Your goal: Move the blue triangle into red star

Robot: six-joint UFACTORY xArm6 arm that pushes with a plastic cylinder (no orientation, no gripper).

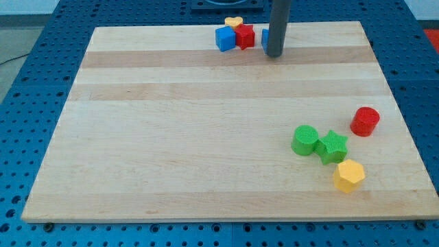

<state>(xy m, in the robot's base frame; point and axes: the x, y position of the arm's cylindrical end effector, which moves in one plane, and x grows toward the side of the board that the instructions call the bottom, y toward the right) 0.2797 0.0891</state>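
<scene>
**Tip at top edge, on blue triangle**

My tip (274,54) is a bare rod, nothing gripped. It touches the blue triangle (265,39), mostly hidden behind the rod. Red star (245,36) sits just left, between triangle and blue cube (224,38). Yellow heart (234,22) behind.

my tip (274,54) beside red star (245,36)
</scene>
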